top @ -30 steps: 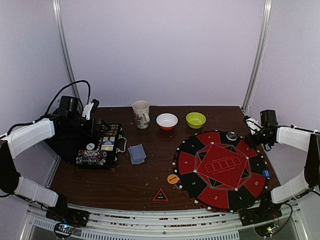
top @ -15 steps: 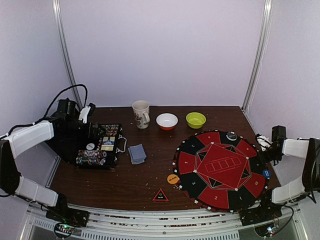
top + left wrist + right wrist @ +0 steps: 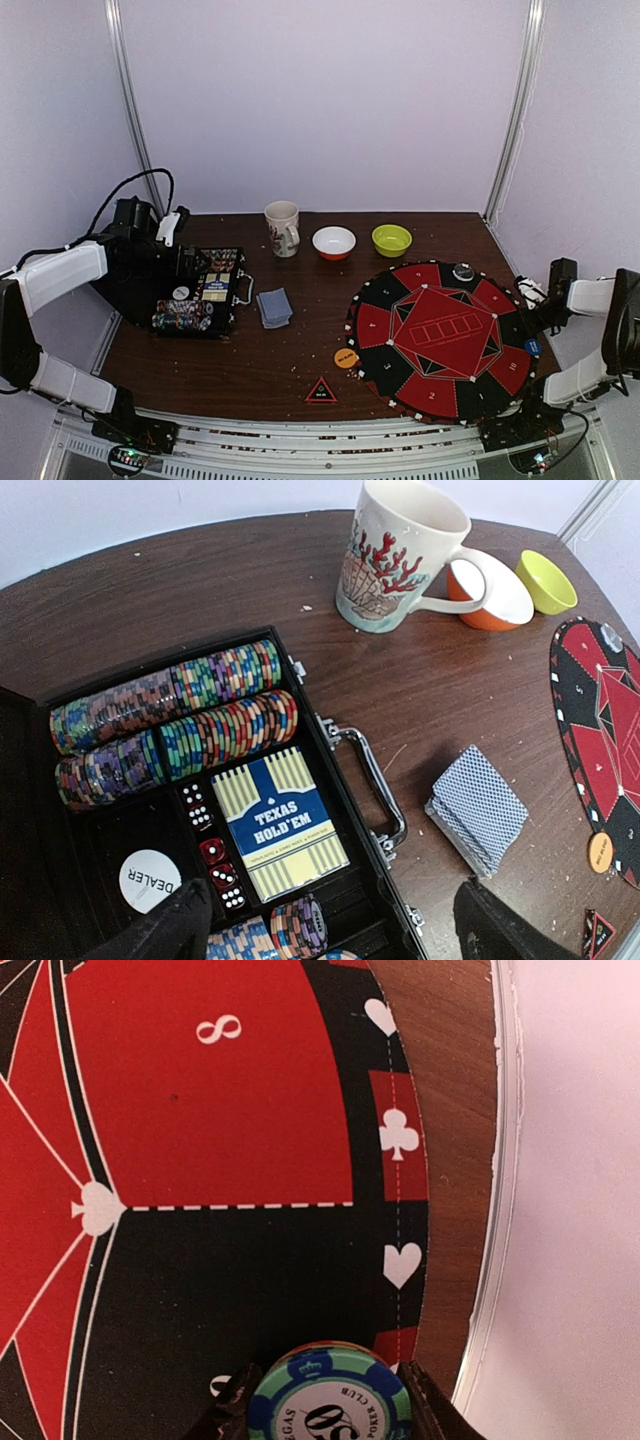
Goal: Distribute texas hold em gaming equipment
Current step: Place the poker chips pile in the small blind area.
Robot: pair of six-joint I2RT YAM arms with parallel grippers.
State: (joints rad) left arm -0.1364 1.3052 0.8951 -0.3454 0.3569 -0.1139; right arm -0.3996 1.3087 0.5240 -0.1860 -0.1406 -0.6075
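Right wrist: right tool (image 3: pixel 326 1392), over mat (image 3: pixel 200 1110) edge, clamps poker chips (image 3: pixel 330 1418); left tool (image 3: pixel 330 932) spread.

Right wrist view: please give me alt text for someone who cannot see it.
The right gripper's fingers pinch a green-and-blue round poker chip over the black outer segment of a round red-and-black felt game mat, beside a red wedge numbered 8. Brown wooden table shows at right.

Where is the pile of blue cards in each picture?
Top view: the pile of cards lies left of centre, beside the open case.
Left wrist view: the cards are at lower right, past the case handle.
Right wrist view: not in it.
Shared landmark: the round red-and-black mat, in all three.
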